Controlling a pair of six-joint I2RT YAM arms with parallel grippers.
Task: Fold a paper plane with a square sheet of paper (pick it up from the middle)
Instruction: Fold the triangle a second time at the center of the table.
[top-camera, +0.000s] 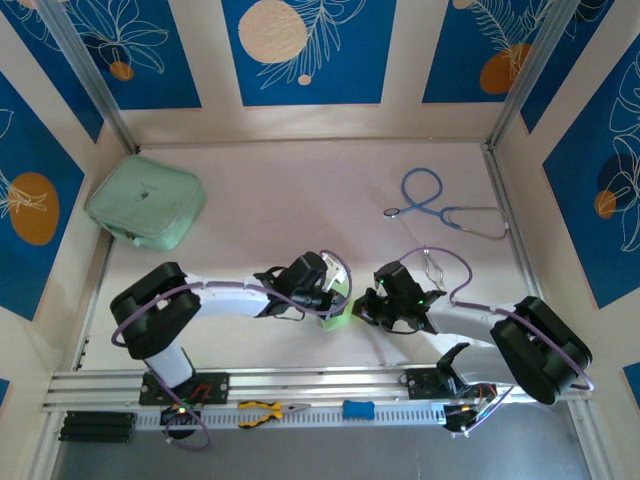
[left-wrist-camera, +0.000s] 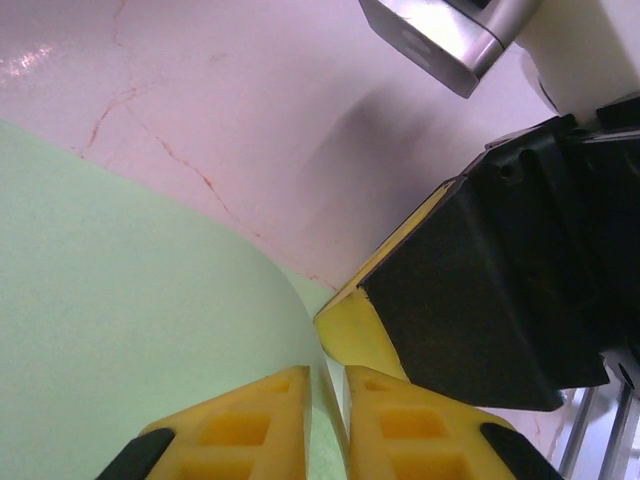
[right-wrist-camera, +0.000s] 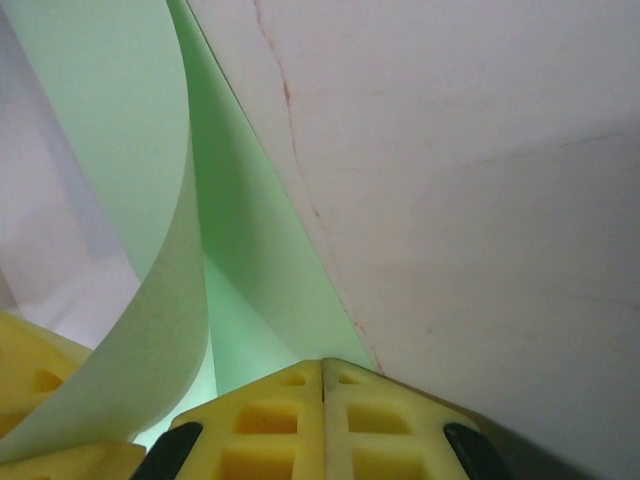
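The square sheet of paper (top-camera: 338, 312) is light green and lies folded on the pale table between my two grippers. In the left wrist view the paper (left-wrist-camera: 120, 300) curls up, and its edge stands in the narrow gap of my left gripper (left-wrist-camera: 327, 375), whose yellow pads sit slightly apart. A yellow fingertip (left-wrist-camera: 355, 335) of the right gripper touches down just beyond. My left gripper (top-camera: 328, 297) is over the sheet. My right gripper (top-camera: 368, 305) is at the sheet's right edge. In the right wrist view my right gripper (right-wrist-camera: 322, 362) is shut, pads pressed together, tips at the flat paper layer (right-wrist-camera: 250, 250); another layer arches up on the left.
A mint-green zip pouch (top-camera: 147, 203) lies at the back left. A blue stethoscope (top-camera: 440, 208) is at the back right. Yellow-handled pliers (top-camera: 265, 411) and a blue tool (top-camera: 358, 409) rest on the rail (top-camera: 300, 385) at the near edge.
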